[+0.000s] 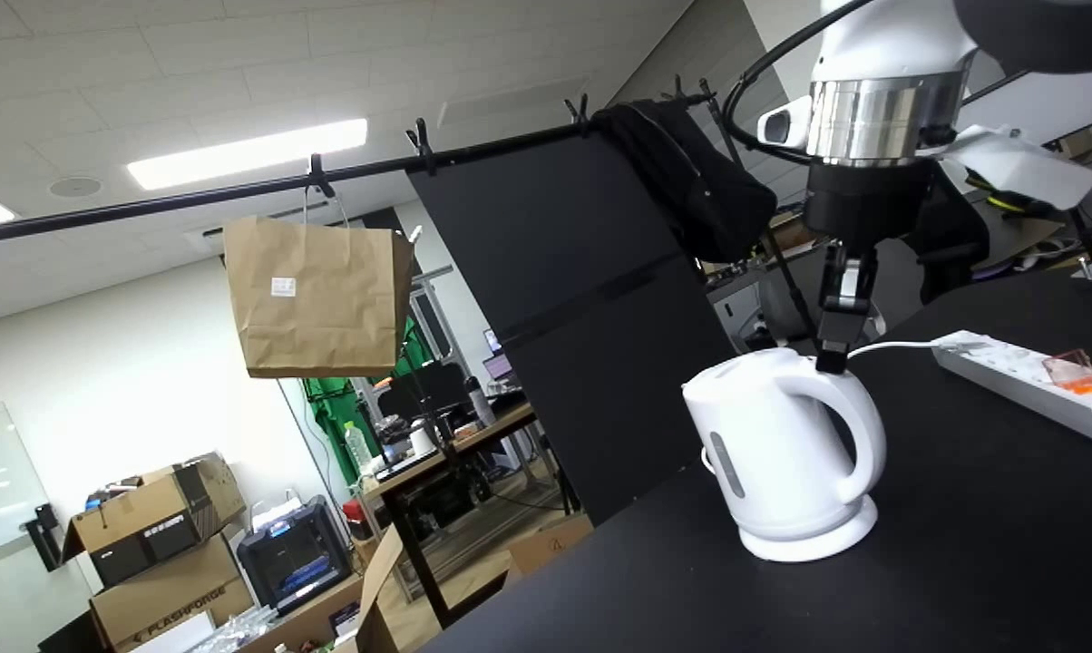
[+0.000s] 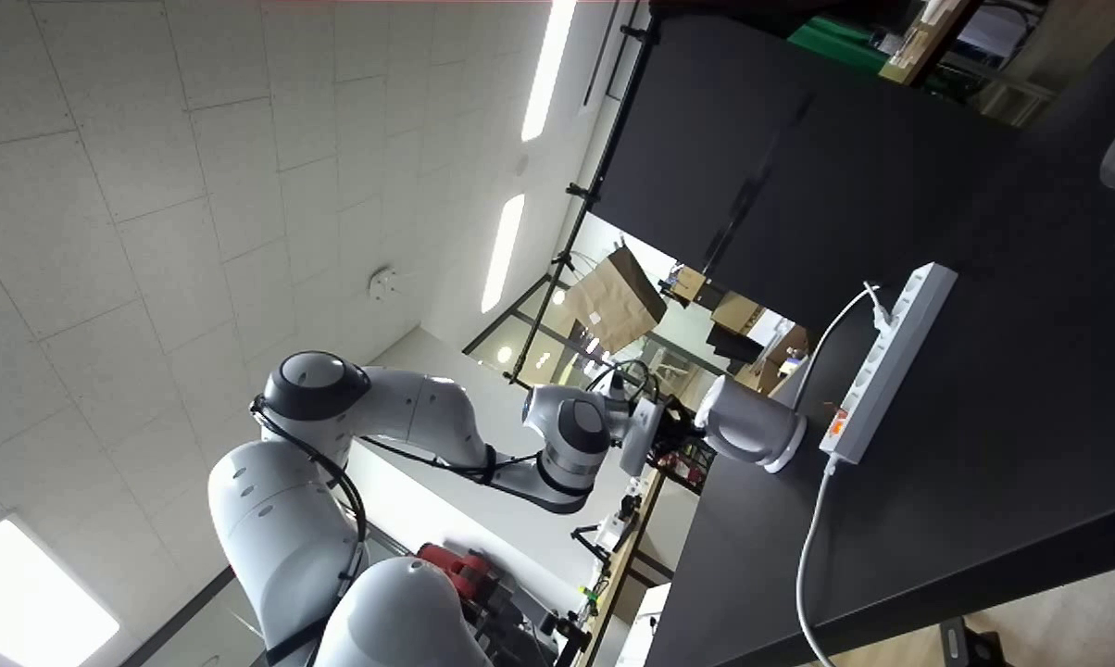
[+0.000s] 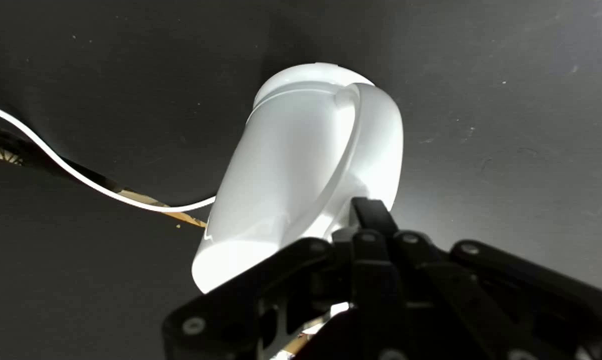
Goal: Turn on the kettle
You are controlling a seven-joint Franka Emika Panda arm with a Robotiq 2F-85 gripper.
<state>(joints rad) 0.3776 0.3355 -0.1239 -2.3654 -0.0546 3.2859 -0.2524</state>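
The white kettle [image 1: 750, 435] stands upright on its round white base on a black table. It also shows in an exterior view [image 2: 750, 419] and in the wrist view [image 3: 281, 155], with its loop handle to the right. My gripper [image 1: 833, 359] points down with its fingertips at the top of the handle, where it joins the lid end. In the wrist view, the gripper [image 3: 373, 204] has its fingertips together with nothing between them. The fingertips overlap the handle top, where they seem to touch it. The spot under the tips is hidden.
A white power strip [image 1: 1009, 381] lies on the black table [image 2: 983, 417] beside the kettle, with an orange-lit switch and a plugged-in white cord [image 3: 101, 190]. A dark curtain [image 1: 582, 317] hangs behind the table. The table edge runs near the kettle.
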